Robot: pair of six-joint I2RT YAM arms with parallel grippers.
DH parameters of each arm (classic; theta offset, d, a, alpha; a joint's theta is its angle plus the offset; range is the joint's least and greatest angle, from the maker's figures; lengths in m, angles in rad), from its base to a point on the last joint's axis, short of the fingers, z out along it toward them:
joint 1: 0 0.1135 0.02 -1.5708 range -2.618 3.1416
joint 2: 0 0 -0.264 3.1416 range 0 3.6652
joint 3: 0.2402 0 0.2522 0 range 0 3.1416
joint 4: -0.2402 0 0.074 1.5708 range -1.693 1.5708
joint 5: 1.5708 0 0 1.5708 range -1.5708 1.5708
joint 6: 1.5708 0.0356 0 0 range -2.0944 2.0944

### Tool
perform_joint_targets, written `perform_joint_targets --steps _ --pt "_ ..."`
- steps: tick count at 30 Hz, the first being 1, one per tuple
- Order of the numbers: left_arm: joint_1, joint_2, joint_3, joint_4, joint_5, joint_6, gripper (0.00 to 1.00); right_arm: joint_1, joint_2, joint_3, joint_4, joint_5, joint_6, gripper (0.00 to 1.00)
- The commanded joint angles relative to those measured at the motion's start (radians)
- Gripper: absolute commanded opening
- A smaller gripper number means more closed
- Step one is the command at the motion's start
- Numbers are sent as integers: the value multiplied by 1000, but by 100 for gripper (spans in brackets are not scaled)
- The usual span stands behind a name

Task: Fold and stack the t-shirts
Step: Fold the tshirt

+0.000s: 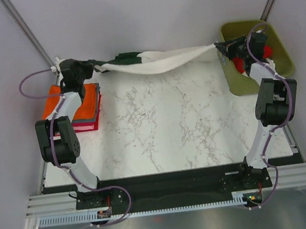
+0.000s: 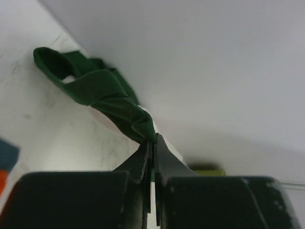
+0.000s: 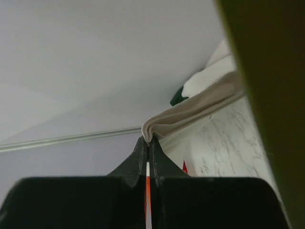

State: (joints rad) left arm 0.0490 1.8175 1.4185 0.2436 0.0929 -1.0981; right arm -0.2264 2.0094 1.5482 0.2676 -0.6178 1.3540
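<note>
The cream t-shirt with dark green sleeves (image 1: pixel 158 62) hangs stretched between both grippers above the table's far edge. My left gripper (image 1: pixel 93 69) is shut on its dark green sleeve (image 2: pixel 107 95) at the far left. My right gripper (image 1: pixel 220 46) is shut on a bunched cream edge of the shirt (image 3: pixel 190 112) at the far right, beside the bin. A stack of folded t-shirts (image 1: pixel 82 109), orange on top with red below, lies at the table's left edge under my left arm. A red t-shirt (image 1: pixel 267 51) lies in the bin.
The olive-green plastic bin (image 1: pixel 284 56) stands at the far right; its wall (image 3: pixel 267 71) fills the right side of the right wrist view. The marble table (image 1: pixel 166 129) spreads below the hanging shirt. Grey walls close in at the back.
</note>
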Motion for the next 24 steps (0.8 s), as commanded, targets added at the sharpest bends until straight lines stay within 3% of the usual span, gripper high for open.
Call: perform_joint_targets --steps 1,6,12,19,24 --pt "2 -142 -137 212 33 -36 2 -8 -66 -95 134 -36 -61 0" --pt "-6 -182 -340 287 45 -66 2 -8 -66 -244 168 -34 -88 0" --pt "-8 -267 -452 280 50 -26 2 -8 -132 -326 127 -19 -151 0" --pt "-14 -323 -388 146 34 89 2 -4 -195 -254 -80 27 -280 0" --pt "-37 -356 -380 54 -31 112 2 -4 -277 -292 -128 72 -320 0"
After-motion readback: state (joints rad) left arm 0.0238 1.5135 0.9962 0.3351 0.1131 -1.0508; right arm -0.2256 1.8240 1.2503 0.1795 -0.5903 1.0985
